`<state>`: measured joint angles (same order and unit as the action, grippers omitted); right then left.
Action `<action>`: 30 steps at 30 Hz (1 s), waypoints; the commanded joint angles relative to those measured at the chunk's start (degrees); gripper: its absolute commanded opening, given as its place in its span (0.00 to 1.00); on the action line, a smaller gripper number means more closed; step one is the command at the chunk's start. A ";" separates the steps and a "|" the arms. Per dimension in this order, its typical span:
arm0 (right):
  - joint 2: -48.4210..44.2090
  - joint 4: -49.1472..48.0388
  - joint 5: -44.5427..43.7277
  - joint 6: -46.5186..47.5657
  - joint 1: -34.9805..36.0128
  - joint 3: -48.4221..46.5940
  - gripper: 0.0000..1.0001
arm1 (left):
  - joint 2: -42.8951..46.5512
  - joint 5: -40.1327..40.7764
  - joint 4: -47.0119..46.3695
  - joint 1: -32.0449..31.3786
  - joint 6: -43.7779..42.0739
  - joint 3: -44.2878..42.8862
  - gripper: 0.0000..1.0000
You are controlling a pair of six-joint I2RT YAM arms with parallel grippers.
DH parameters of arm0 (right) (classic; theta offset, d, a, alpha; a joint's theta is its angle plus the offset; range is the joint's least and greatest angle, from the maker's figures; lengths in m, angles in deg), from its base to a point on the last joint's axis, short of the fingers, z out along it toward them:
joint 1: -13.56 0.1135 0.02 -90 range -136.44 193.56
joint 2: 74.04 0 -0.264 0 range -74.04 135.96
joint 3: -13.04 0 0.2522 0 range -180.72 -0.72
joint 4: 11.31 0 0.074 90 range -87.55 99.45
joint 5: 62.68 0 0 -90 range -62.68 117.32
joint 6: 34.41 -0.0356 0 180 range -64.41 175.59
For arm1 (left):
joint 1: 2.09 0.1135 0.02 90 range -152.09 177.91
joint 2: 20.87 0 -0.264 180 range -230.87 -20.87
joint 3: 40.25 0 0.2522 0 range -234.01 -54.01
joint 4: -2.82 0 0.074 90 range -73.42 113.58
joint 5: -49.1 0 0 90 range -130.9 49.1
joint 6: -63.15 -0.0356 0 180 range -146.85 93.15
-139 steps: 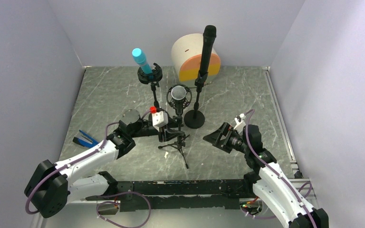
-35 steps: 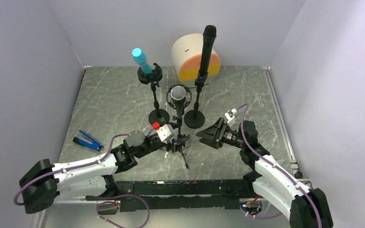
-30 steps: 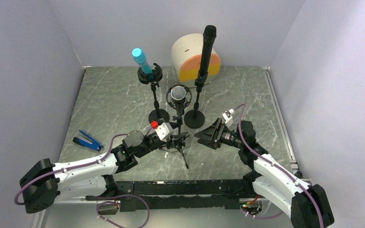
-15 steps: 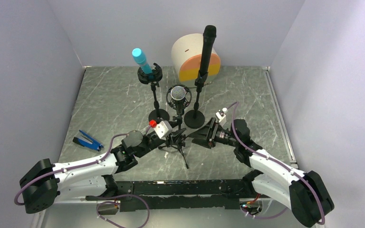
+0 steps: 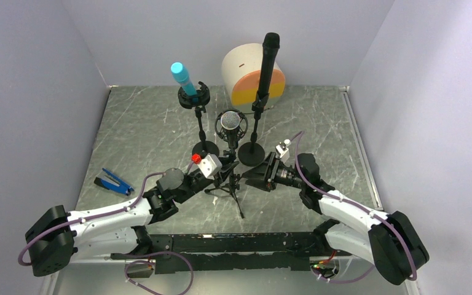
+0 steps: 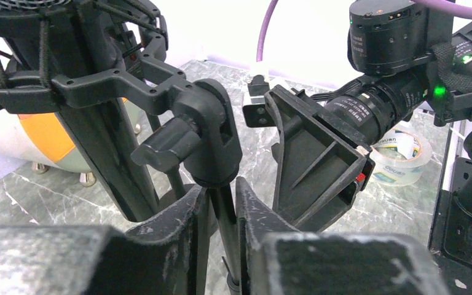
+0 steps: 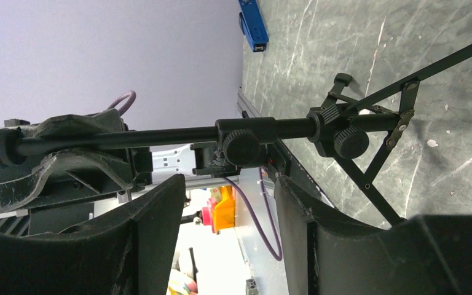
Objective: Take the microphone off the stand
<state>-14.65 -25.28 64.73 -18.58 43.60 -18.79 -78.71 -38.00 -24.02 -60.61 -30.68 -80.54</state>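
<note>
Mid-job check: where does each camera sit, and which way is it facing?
Top external: above and behind the bases, looking down on the table; both arms, the left gripper and right gripper show.
Left wrist: on that wrist, looking along its own fingers, which flank the tripod stand; right gripper beyond.
Right wrist: rolled sideways, looking between its open fingers at the stand's pole and legs.
Shared: all three show the stand.

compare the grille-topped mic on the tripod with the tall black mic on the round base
The grille-topped mic is long, the tall black mic long and slim. The grille-topped mic sits in a ring mount on a tripod, the tall black mic clipped to a round-base stand. Both point upward.
</note>
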 commanded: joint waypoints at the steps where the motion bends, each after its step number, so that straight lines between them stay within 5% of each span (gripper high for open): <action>1: 0.73 -4.90 -0.49 -0.60 0.50 -2.63 0.58 | 0.80 -0.30 -2.38 0.07 0.10 -2.55 0.19; 5: 1.45 -6.75 -0.29 -1.38 0.63 -2.72 0.57 | -0.19 -1.48 -1.19 0.07 0.58 -3.12 0.03; 30: 13.97 -15.80 3.31 -4.10 2.12 -4.92 0.44 | 1.26 -2.72 -12.53 2.31 7.87 5.91 0.03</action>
<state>-1.95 -35.77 66.59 -21.82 45.31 -21.34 -78.04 -39.23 -33.26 -58.67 -24.24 -75.36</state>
